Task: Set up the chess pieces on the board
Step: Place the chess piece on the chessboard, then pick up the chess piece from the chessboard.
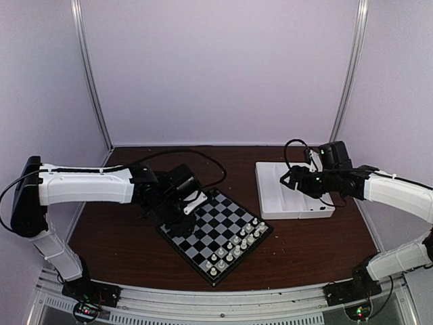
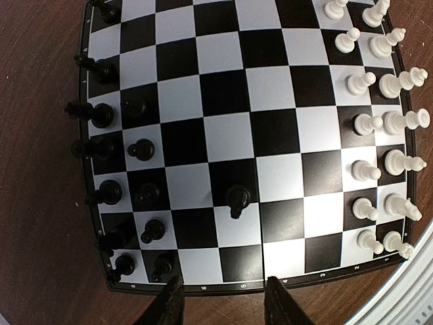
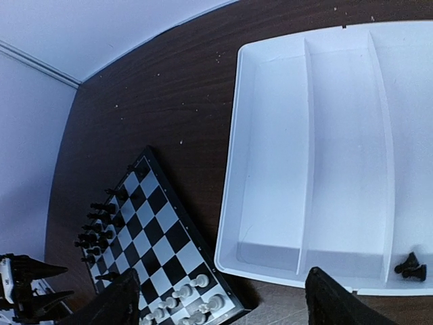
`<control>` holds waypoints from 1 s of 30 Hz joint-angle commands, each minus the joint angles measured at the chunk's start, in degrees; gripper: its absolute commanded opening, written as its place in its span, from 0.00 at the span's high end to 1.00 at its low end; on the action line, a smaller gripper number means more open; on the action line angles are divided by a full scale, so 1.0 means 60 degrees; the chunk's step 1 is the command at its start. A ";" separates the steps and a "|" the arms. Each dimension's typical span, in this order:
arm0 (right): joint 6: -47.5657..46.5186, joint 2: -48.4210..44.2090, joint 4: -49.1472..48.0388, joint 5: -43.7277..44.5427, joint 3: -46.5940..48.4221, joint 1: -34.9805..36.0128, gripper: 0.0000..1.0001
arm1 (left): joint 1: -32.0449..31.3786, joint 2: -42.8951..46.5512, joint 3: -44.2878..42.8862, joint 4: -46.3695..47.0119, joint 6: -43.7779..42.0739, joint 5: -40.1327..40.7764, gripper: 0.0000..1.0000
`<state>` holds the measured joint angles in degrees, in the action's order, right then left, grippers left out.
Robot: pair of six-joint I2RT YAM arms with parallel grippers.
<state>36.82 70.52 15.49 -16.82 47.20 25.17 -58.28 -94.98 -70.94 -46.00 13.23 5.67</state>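
Note:
The board (image 2: 230,101) fills the left wrist view. Black chess pieces (image 2: 101,149) stand in two columns along its left edge. One black pawn (image 2: 237,198) stands apart near the middle. My left gripper (image 2: 225,303) is open just off the board's near edge, about two squares back from that pawn, with nothing between its fingers. In the top view it hovers over the board's (image 1: 211,220) far-left corner. My right gripper (image 3: 223,305) is wide open above the white tray (image 3: 233,196), holding nothing. Two black pieces (image 3: 411,266) lie in the tray's right compartment.
White chessmen (image 2: 382,128) stand in two columns on the board's right side, also seen near its front corner (image 1: 237,245). The tray (image 1: 270,203) sits to the right of the board on the brown table. A black cable (image 1: 203,157) loops behind the left arm.

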 commanded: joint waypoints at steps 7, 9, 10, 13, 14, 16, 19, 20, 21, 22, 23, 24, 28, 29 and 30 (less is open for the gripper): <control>-0.2628 0.0019 -0.1364 0.3246 -0.0941 -0.0155 0.00 | -0.0042 0.1065 0.2218 0.4502 0.0334 0.0274 0.54; -0.2951 -0.0093 -0.2206 0.3837 -0.1553 -0.0151 0.00 | -0.0053 0.1081 0.2411 0.4868 0.0215 0.0383 0.53; -0.3107 -0.0137 -0.2499 0.4084 -0.1870 -0.0152 0.00 | -0.0069 0.1052 0.2441 0.4962 0.0175 0.0475 0.52; -0.3676 -0.0189 -0.3595 0.4409 -0.2507 -0.0152 0.00 | -0.0074 0.0922 0.2476 0.5171 0.0141 0.0601 0.51; -0.3663 -0.0224 -0.3510 0.4502 -0.2432 -0.0165 0.00 | -0.0092 0.0882 0.2477 0.5236 0.0127 0.0544 0.50; -0.3860 -0.0380 -0.3655 0.4443 -0.2481 -0.0166 0.00 | -0.0140 0.0784 0.2497 0.5355 0.0148 0.0474 0.52; -0.4026 -0.0518 -0.3790 0.4810 -0.2602 -0.0203 0.00 | -0.0166 0.0604 0.2506 0.5453 0.0194 0.0389 0.58; -0.4051 -0.0513 -0.3745 0.4832 -0.2585 -0.0209 0.00 | -0.0173 0.0558 0.2530 0.5465 0.0218 0.0395 0.60; -0.4059 -0.0497 -0.3726 0.4794 -0.2568 -0.0221 0.00 | -0.0174 0.0529 0.2566 0.5470 0.0269 0.0396 0.62; -0.4077 -0.0483 -0.3724 0.4713 -0.2566 -0.0225 0.00 | -0.0172 0.0510 0.2627 0.5511 0.0292 0.0389 0.62; -0.4123 -0.0457 -0.3749 0.4593 -0.2546 -0.0232 0.00 | -0.0178 0.0510 0.2681 0.5526 0.0340 0.0395 0.62; -0.4206 -0.0421 -0.3807 0.4488 -0.2525 -0.0239 0.00 | -0.0180 0.0517 0.2730 0.5537 0.0374 0.0400 0.62; -0.4363 0.0063 -0.3568 0.4392 -0.1998 -0.0373 0.00 | -0.0181 0.0556 0.2875 0.5513 0.0554 0.0339 0.62; -0.4333 0.0271 -0.3453 0.4386 -0.1871 -0.0432 0.00 | -0.0188 0.0563 0.2909 0.5513 0.0586 0.0303 0.63; -0.4278 0.0388 -0.3472 0.4352 -0.1824 -0.0494 0.00 | -0.0189 0.0555 0.2948 0.5511 0.0615 0.0280 0.63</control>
<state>11.90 70.02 -5.54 9.17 33.21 23.46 -59.00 -91.31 -54.30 -15.42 15.42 7.88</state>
